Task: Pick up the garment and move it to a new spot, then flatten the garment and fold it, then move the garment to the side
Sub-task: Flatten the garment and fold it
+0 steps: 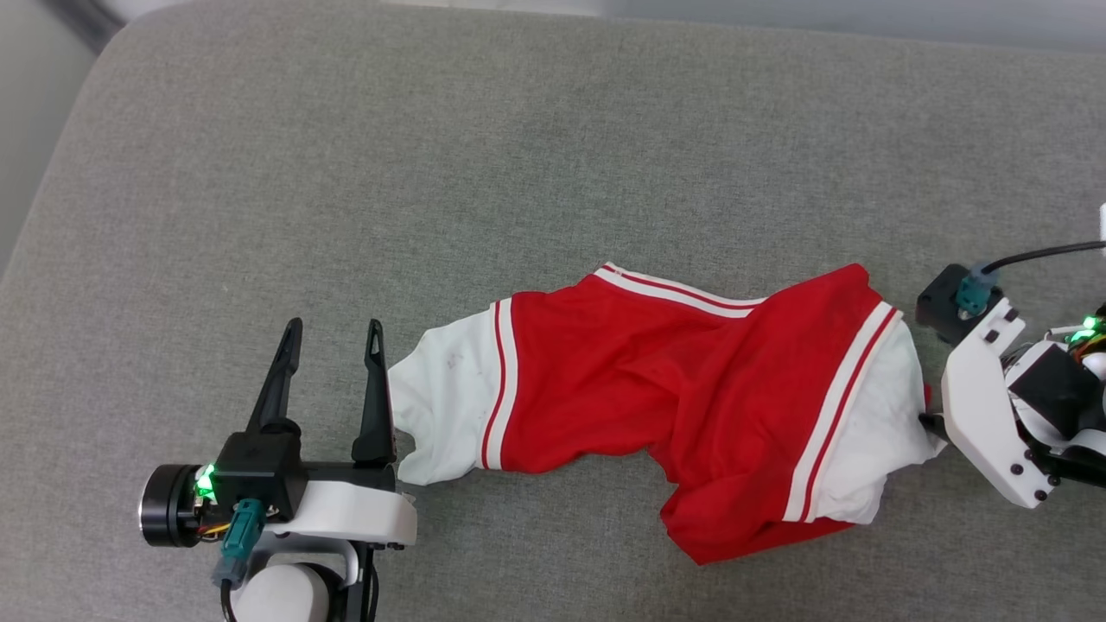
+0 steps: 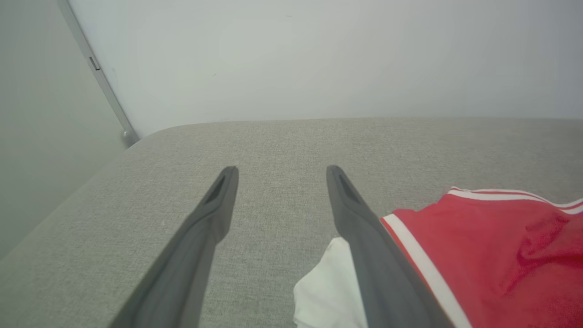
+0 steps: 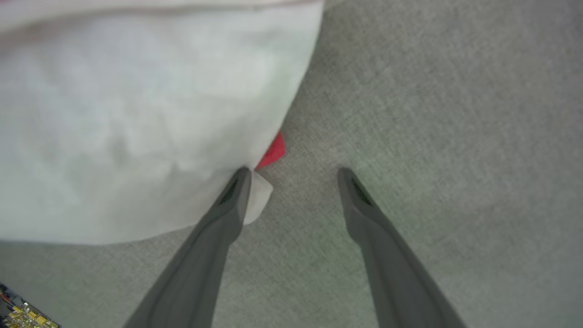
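The garment (image 1: 665,389), a red T-shirt with white sleeves and striped trim, lies stretched sideways and rumpled on the grey cushion (image 1: 518,155). My left gripper (image 1: 333,333) stands open just left of the shirt's left white sleeve (image 1: 441,397), held well above the cushion and nothing between the fingers. In the left wrist view the gripper (image 2: 280,175) points over bare cushion, with the garment (image 2: 492,246) at its right. My right gripper (image 3: 294,175) is open at the right white sleeve (image 3: 127,118), one fingertip against the fabric's edge. In the head view the right gripper's white mount (image 1: 985,406) hides the fingers.
The grey cushion's rounded far left corner (image 1: 112,52) meets a pale wall and floor. A wide stretch of bare cushion lies beyond the shirt and in front of it. A grey strip (image 2: 98,73) runs down the wall behind the corner.
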`<state>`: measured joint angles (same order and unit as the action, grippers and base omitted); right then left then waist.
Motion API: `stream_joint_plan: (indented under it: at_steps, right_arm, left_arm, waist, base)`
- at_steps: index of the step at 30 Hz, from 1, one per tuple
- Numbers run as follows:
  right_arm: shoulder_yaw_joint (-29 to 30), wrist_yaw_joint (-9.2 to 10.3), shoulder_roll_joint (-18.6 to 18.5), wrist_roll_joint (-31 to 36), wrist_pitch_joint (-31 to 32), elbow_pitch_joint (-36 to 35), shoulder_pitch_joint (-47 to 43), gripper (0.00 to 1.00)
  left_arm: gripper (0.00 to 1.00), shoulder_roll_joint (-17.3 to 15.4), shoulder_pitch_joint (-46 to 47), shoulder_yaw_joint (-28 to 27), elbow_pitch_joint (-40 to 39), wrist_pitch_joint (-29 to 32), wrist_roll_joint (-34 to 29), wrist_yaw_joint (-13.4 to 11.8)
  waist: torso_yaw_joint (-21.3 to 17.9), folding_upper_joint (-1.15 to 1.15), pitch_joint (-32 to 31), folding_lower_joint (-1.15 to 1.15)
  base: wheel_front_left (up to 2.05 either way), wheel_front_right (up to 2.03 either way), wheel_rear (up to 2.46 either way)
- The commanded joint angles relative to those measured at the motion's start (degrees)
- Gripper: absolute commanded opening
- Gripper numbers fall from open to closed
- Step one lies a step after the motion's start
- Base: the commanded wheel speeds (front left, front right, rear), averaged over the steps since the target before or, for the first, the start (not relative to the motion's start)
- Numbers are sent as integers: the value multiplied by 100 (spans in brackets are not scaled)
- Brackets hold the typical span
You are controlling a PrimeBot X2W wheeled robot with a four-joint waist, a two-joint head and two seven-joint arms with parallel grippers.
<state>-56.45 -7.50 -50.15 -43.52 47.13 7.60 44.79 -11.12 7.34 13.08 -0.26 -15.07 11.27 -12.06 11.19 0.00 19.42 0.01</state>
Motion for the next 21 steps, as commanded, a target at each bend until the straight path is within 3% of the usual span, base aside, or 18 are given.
stream_joint_plan:
  at_steps: [1, 2, 3, 12, 21]
  right_arm:
    - [-196, 2, 42, -77, -36, 99, -28, 100]
    - [-315, 2, 42, -138, -85, 146, -23, 79]
    - [-424, 1, 48, -209, -161, 181, 5, 0]
    - [-620, 3, -112, -754, -1036, 154, 494, 0]
    - [11, 3, -970, -1260, -1541, -512, 587, 0]
  left_arm:
    - [100, 47, 28, -52, 19, -14, -55, 38]
    - [100, 86, 10, -104, 26, -14, -93, 77]
    - [100, 126, -20, -158, 37, -14, -129, 100]
    - [100, 328, -180, -575, 186, -15, -344, 418]
    - [100, 474, -376, -854, 128, -15, -508, 604]
  waist:
    - [35, 0, 41, -1]
    - [28, 0, 41, -1]
    - [7, 0, 31, -1]
    - [-285, 0, -278, -1]
    - [-407, 0, -467, -1]
  base:
    - [0, 0, 0]
    - [0, 0, 0]
    - [0, 0, 0]
    - [0, 0, 0]
    - [0, 0, 0]
